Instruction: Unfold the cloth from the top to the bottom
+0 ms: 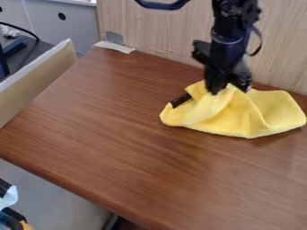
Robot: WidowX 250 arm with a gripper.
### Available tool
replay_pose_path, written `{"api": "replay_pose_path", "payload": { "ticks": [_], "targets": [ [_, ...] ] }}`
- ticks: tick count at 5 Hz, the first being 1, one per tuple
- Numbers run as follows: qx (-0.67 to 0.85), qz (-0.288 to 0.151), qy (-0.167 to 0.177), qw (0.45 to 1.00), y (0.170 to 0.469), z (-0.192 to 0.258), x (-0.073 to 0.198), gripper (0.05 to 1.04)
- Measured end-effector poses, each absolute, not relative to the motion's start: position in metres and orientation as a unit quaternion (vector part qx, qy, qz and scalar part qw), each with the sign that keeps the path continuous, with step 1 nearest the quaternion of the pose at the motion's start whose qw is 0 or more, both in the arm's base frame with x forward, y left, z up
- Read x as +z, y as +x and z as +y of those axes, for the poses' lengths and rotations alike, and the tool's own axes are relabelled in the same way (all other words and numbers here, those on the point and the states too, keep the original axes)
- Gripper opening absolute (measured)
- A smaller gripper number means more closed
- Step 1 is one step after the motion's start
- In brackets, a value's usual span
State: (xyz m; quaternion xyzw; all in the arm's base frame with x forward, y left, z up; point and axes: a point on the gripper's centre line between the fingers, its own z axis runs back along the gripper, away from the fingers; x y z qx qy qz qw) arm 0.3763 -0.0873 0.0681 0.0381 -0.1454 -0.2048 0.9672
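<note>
The black gripper [226,85] hangs down at the upper right, its lower end against the upper part of the yellow cloth [244,116]. Bunched and creased, the cloth lies on the brown table near the wooden back panel. Its left part is folded over and raised, while the right part spreads flatter toward the table's right side. Where the gripper meets the cloth, folds and the gripper's own body hide the contact.
A short black object [180,100] pokes out at the cloth's left fold. Behind the table [114,121] stands a light wooden panel [156,31]. Tape [114,46] sits at the far left corner, and a pale board [39,81] runs along the left.
</note>
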Motion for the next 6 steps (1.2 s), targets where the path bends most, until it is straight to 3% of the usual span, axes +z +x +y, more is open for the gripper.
{"api": "replay_pose_path", "payload": {
  "ticks": [4,6],
  "targets": [
    [-0.385,-0.154,0.011,0.91,0.277,-0.13,0.071,0.052],
    [-0.432,-0.115,0.014,0.894,0.245,-0.119,0.049,0.052]
  ]
}}
